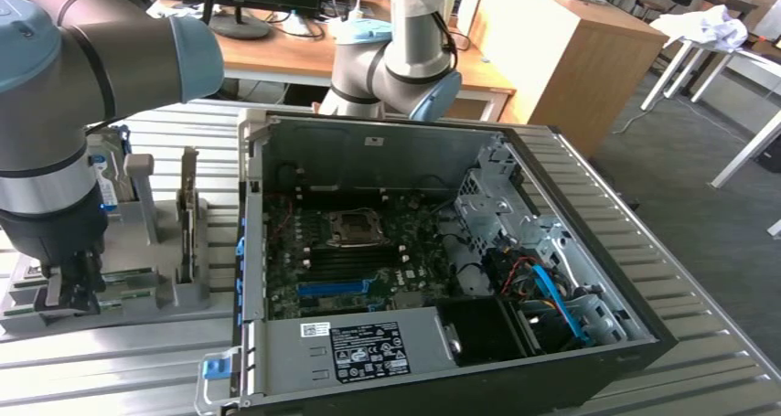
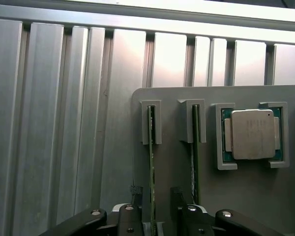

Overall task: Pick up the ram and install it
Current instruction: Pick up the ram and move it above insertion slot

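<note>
Two thin green ram sticks stand on edge in slots of a grey holder [image 2: 246, 196]. One ram [image 2: 151, 157] lies between my fingers; the other ram [image 2: 194, 157] stands beside it. My gripper [image 2: 156, 196] is open, one dark fingertip [image 2: 135, 192] on each side of the first stick, apart from it. In the exterior view the gripper [image 1: 71, 293] hangs low over the holder [image 1: 171, 297] at the exterior view's left, beside the open computer case [image 1: 427, 251].
A silver processor [image 2: 250, 133] sits in a pocket of the holder next to the rams. An upright grey card [image 1: 189, 215] and a drive [image 1: 104, 183] stand on the holder. The motherboard [image 1: 354, 251] lies inside the case. A ribbed metal table [image 1: 683, 251] carries everything.
</note>
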Controlling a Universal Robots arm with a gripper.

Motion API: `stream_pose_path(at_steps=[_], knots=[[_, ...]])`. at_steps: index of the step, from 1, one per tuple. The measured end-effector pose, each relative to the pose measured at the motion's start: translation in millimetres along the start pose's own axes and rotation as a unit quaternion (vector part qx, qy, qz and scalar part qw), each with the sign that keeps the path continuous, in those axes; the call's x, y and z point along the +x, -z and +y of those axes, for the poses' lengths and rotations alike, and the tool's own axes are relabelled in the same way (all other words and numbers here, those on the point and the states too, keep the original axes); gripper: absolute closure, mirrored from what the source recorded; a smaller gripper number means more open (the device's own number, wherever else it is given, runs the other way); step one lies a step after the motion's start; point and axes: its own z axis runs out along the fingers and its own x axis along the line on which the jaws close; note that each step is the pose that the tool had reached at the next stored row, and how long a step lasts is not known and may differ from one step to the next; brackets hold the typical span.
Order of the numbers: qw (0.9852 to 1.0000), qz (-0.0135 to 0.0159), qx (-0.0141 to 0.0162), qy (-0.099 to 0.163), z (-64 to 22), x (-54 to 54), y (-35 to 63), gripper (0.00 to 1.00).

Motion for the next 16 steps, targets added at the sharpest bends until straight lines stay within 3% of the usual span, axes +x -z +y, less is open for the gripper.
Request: stream_pose_path(at_steps=[8,11,13,16], knots=[[1.0000,0.0000,0.0000,0.000,0.0,0.0,0.1,0.64],[1.0000,0.0000,0.0000,0.000,0.0,0.0,0.0,0.72],[1.0000,0.0001,0.0000,0.000,0.0,0.1,0.1,0.84],[1.0000,0.0000,0.0000,0.000,0.0,0.0,0.1,0.87]])
